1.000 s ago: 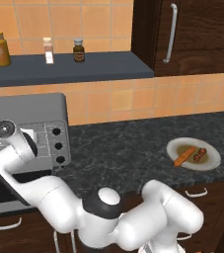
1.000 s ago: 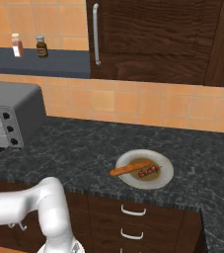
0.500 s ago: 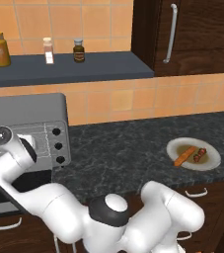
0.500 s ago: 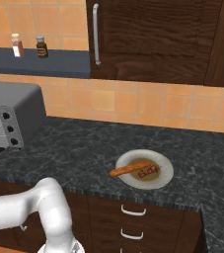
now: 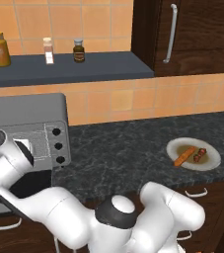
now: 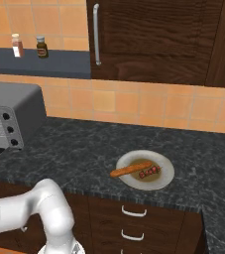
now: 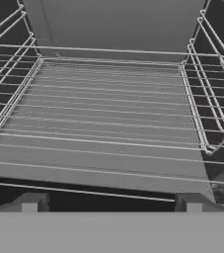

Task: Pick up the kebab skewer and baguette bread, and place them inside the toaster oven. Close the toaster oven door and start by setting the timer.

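On the dark speckled counter [image 6: 84,149] sits a round plate [image 6: 163,176], and on it the baguette bread [image 6: 130,170] and the kebab skewer [image 6: 149,172] lie close together, loaf toward the toaster oven [image 5: 29,123] and skewer on the far side of it. The toaster oven stands at the left end of the counter, well apart from the plate, with three black knobs [image 5: 58,146] in a column on its front. Along my hand I look straight into it: the wire rack [image 7: 108,113] is bare, grey walls around it. My gripper [image 7: 111,203] is spread wide with nothing between the fingers [image 7: 30,202], the tips at the front of the rack. Behind runs an orange tiled wall [image 6: 148,106], with dark wood cabinets [image 6: 153,39] above. A dark shelf [image 5: 64,69] carries three small jars [image 5: 48,50]. My white arm [image 5: 44,212] crosses in front of the oven's lower front, hiding it.
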Robot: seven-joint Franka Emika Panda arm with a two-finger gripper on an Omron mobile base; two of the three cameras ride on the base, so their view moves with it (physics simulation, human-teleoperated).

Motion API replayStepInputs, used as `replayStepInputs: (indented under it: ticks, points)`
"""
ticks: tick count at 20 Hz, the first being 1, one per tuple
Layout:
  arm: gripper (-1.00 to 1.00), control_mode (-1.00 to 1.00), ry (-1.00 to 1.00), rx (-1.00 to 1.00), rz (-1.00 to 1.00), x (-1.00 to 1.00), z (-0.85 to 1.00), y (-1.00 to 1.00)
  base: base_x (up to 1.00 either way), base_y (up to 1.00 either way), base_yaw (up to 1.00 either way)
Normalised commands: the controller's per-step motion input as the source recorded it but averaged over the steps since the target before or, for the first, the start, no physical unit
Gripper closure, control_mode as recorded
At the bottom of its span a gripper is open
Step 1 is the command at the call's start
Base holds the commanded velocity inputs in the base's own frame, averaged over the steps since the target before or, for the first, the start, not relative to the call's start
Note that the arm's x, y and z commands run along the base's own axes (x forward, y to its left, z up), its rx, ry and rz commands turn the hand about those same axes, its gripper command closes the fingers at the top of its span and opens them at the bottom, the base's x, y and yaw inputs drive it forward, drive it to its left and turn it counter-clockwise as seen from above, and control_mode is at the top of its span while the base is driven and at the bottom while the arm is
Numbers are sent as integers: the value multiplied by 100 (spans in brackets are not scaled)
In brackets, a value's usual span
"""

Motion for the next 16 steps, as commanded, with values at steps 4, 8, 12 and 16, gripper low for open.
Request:
replayStepInputs:
  ticks: [4, 8, 12, 16]
  points:
    - [-100, -100, 6, 0, 0, -74, -44, 17, 0, 0, 0]
    - [-100, -100, 7, 0, 0, -69, -34, 16, 0, 0, 0]
    - [-100, -100, 4, 0, 0, -51, -20, 6, 0, 0, 0]
    - [-100, -100, 0, 0, -5, -1, 32, -21, 0, 0, 0]
